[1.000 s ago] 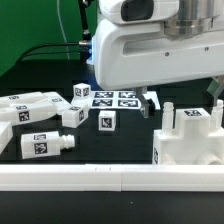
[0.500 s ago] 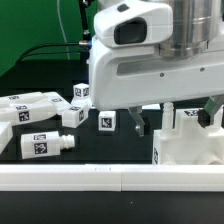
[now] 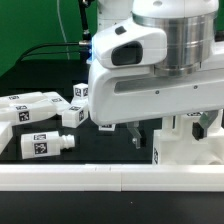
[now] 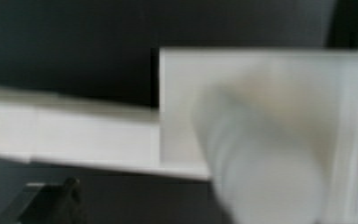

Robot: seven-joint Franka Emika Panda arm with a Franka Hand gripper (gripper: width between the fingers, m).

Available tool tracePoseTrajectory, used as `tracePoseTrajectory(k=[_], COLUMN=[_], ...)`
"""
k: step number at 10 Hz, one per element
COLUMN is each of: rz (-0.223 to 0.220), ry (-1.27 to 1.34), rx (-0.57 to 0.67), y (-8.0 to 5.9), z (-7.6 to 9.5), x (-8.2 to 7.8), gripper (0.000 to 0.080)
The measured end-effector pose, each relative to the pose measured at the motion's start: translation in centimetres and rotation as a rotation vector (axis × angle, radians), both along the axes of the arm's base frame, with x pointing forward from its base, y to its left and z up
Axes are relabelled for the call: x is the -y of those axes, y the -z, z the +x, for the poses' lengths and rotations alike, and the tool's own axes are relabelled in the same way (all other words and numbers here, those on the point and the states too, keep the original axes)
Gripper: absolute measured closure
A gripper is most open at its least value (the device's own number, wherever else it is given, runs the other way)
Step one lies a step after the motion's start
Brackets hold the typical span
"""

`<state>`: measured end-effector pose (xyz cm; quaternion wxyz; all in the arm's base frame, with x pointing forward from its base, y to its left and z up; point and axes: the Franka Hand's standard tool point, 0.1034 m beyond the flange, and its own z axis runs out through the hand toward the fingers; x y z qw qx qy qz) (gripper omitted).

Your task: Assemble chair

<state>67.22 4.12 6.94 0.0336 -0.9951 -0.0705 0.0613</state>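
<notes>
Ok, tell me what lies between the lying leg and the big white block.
Exterior view: bare black table between leg and block; a gripper finger hangs there.

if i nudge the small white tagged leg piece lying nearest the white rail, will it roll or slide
The small white plastic leg piece looks rigid and probably light. Its blocky, flat-faced body suggests it would slide rather than roll; the narrower peg end might let it pivot.
</notes>
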Motion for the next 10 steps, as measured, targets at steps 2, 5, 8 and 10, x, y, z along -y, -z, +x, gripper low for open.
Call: tracePoseTrajectory(k=[2,5,8,10], rz=[0.001,0.004,0.006,0.006], ry=[-0.012,-0.032,-0.033,-0.034], rx=[-0.158,-0.376,-0.373,-0.353], y=[0.1,0.6,0.9,0.9], z=[-2.1,-3.6,-3.1,-3.3], x=[-0.1,-0.4,-0.3,0.0], gripper=[0.0150,0.0150,0.0150,0.0150])
